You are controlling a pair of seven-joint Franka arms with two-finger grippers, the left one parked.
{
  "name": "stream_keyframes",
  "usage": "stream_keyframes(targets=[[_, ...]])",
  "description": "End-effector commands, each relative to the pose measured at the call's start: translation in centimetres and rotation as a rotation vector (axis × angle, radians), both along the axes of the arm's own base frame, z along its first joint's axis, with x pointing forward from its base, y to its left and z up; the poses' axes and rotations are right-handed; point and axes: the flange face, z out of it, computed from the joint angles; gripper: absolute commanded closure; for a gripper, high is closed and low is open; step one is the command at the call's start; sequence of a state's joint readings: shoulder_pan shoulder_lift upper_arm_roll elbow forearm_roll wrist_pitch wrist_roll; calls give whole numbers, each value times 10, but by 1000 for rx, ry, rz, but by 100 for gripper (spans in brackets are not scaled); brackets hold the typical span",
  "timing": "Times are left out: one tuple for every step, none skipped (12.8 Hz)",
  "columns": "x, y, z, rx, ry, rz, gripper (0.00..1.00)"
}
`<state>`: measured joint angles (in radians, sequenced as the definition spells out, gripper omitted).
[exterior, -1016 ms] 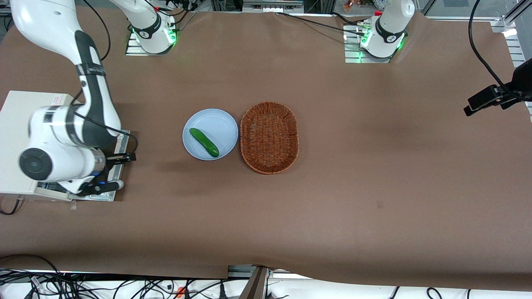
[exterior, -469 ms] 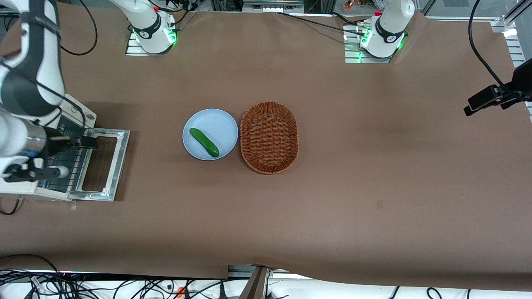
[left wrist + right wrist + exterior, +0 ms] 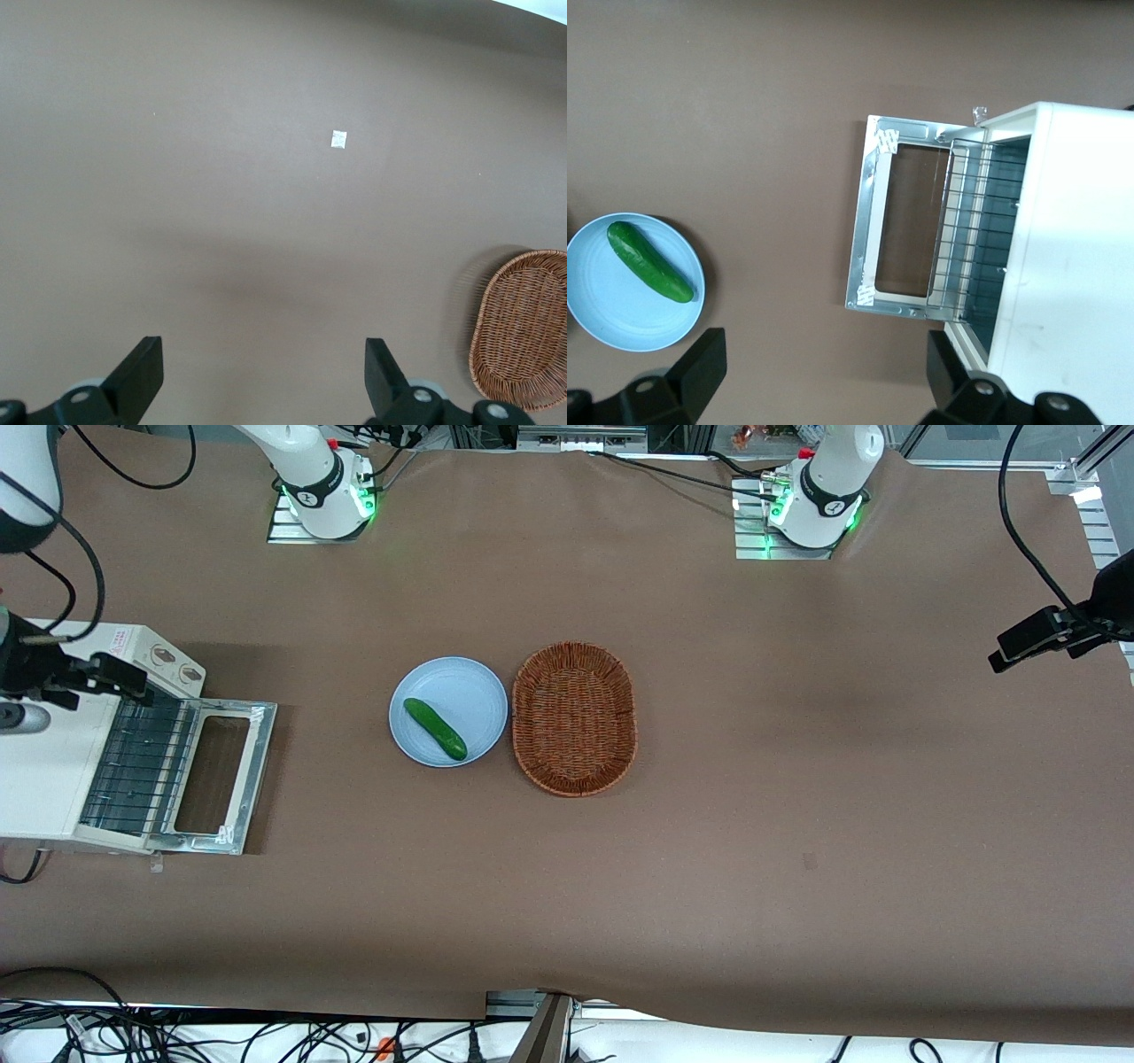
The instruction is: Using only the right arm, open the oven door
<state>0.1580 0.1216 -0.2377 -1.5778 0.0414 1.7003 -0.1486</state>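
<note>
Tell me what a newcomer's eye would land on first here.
Probably the oven door, folded flat open on the table in front of the toaster oven, wire rack exposed. The right arm's hand is above the oven, open and holding nothing. Mid-table, a cucumber lies on a blue plate beside a wicker basket.

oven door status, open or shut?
Open. The oven door lies flat on the table in front of the toaster oven, wire rack exposed. The end effector hovers open above the oven, holding nothing.
</note>
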Motion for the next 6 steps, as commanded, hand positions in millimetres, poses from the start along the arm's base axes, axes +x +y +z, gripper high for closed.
stream_keyframes(targets=[[-7,-3,1,2,-5,35,0],[-8,-5,3,-13,-4,37,0],[-9,-3,5,-15,-5,31,0],[-9,-2,6,-18,-6,33,0],[-9,-2,5,-21,-4,34,0],[-9,-3,5,-26,-2,33,0]])
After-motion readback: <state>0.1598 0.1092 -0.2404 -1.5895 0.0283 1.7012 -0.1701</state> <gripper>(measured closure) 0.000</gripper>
